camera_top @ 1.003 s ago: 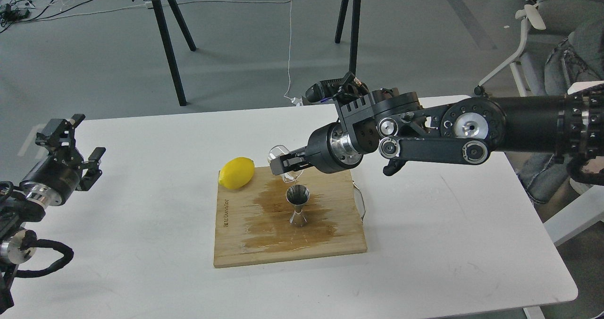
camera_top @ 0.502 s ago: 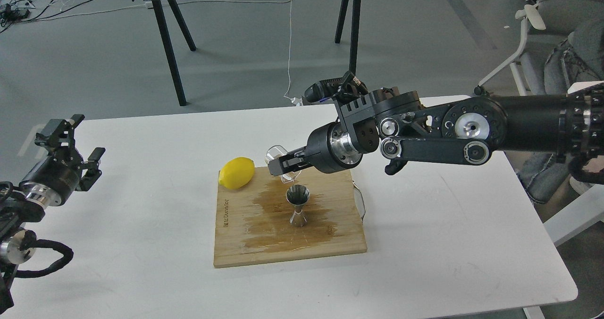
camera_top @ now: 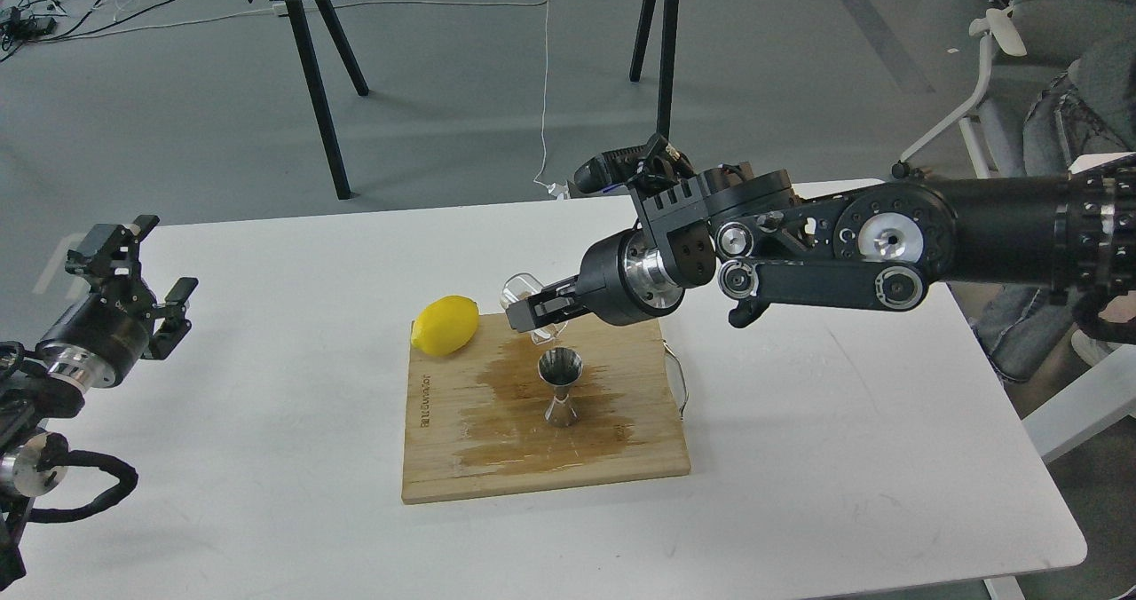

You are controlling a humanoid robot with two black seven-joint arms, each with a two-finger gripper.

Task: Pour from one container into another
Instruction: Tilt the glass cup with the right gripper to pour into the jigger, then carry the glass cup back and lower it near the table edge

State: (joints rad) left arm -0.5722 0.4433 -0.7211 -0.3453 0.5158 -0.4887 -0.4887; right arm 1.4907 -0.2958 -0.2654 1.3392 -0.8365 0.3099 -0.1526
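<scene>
My right gripper (camera_top: 530, 311) is shut on the tiny clear cup (camera_top: 523, 291), held tilted in the air with its mouth turned down toward the right. Just below and slightly right of it, the steel hourglass jigger (camera_top: 561, 388) stands upright on the wooden cutting board (camera_top: 444, 458), in the middle of a dark wet stain. My left gripper (camera_top: 142, 276) hovers open over the table's far left, with nothing between its fingers.
A yellow lemon (camera_top: 445, 325) lies at the board's back left corner. The white table (camera_top: 843, 458) holds the board, which has a metal handle (camera_top: 680, 385) on its right side. A black-legged table and chairs stand beyond.
My right gripper with the cup has not moved. The jigger, lemon and left arm have not moved.
</scene>
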